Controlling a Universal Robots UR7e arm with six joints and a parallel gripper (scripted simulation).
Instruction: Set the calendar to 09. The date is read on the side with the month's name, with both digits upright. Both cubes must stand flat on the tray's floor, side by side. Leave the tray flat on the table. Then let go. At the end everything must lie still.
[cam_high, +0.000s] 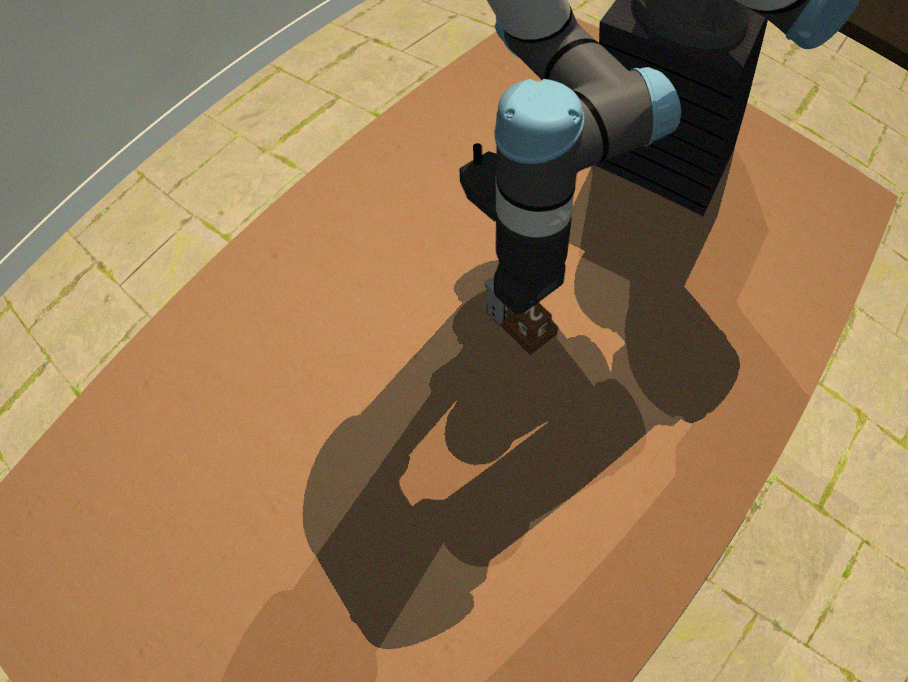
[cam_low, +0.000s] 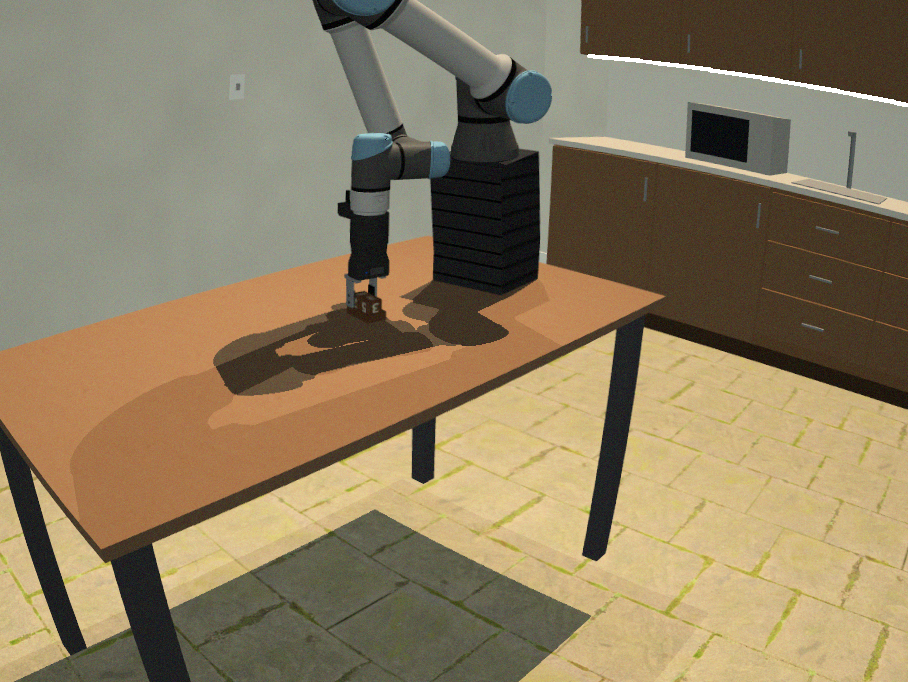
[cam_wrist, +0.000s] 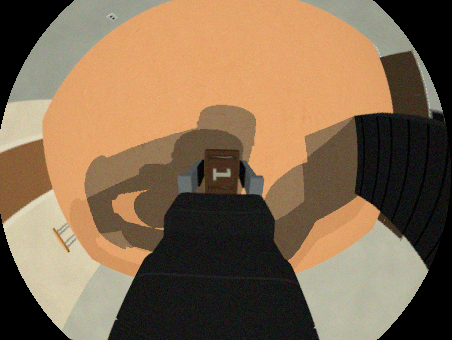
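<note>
Where the wrist view looks down past the gripper (cam_high: 517, 304) (cam_low: 362, 293) (cam_wrist: 221, 175), its jaws stand spread, one grey finger (cam_wrist: 188, 184) left of the brown cube (cam_high: 529, 347) (cam_low: 372, 317) (cam_wrist: 222, 152) and the other (cam_wrist: 253, 185) right of it. Between the jaws a brown face (cam_wrist: 221, 184) carries a pale 1 lying on its side. Below the jaws in the top and exterior views, a brown cube (cam_high: 532, 323) (cam_low: 369, 304) with pale marks sits on the tray, on the tabletop (cam_high: 330, 308) (cam_low: 176, 352) (cam_wrist: 210, 65); the rest is hidden, so the full date cannot be read. Well right of the jaws rises the black stand (cam_high: 671, 157) (cam_low: 469, 227) (cam_wrist: 400, 155)
</note>
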